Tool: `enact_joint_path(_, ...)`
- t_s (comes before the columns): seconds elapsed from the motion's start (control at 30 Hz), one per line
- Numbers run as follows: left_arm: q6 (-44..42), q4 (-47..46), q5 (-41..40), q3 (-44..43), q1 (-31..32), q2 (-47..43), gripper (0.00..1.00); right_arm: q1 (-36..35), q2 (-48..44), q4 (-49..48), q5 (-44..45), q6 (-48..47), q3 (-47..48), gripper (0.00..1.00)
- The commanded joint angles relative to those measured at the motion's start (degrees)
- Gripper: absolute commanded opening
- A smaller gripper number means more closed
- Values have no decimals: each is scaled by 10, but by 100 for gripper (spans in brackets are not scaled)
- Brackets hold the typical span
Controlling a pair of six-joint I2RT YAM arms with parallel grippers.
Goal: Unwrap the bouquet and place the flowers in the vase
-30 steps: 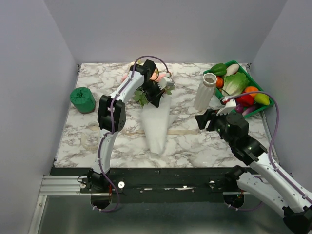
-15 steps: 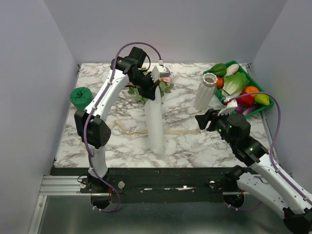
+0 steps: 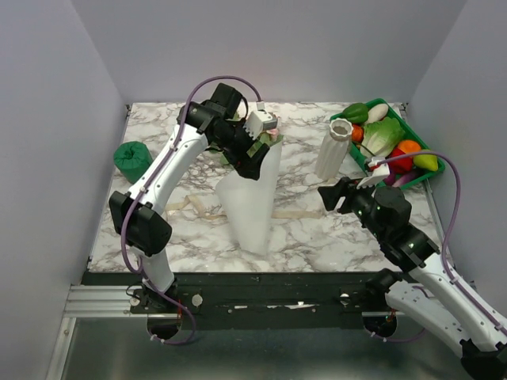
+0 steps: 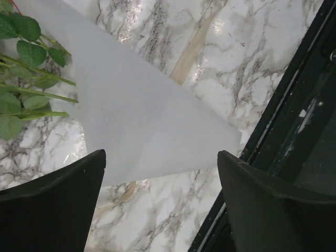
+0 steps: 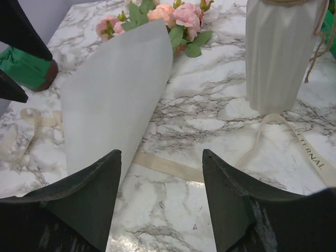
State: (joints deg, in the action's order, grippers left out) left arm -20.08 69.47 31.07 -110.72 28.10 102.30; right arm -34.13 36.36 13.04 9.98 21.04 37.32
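Note:
The pink and peach flowers (image 5: 169,14) lie at the back of the marble table, their green stems (image 4: 31,79) bare to the left of the white paper sheet (image 3: 250,199). This wrapping slopes loosely from the blooms toward the near edge. My left gripper (image 3: 252,161) hangs above the paper's upper end, open, with nothing between its fingers (image 4: 58,205). The white ribbed vase (image 3: 334,150) stands upright right of the flowers. Below the vase, my right gripper (image 3: 329,194) hovers high over the table, open and empty, with the vase (image 5: 281,52) ahead of it to the right.
A cream ribbon (image 3: 295,214) lies loose on the marble, with another length (image 3: 194,204) left of the paper. A green tray (image 3: 415,184) of plastic vegetables sits at the far right. A green lump (image 3: 133,161) rests by the left wall. The black table edge (image 4: 294,105) is close.
My left gripper went from shut to open and let go of the paper. The sheet, lifted upright and narrow half a second ago, has dropped and spread wider. The right arm barely moved.

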Motion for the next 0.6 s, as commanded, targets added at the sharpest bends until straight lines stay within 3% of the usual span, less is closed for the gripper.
enact_joint_path(0.0,4,-19,-31,6,4,-43,99,-2,-8,1,-4,2,1,73)
enact_joint_path(0.23,-86,-75,16,156,-75,-67,99,-2,-10,12,-6,-2,11,74)
enact_joint_path(0.4,-123,-66,62,169,-170,16,99,-2,-5,13,-13,-6,18,74)
enact_joint_path(0.57,-181,-16,135,152,-190,68,99,-3,4,12,-19,-4,24,73)
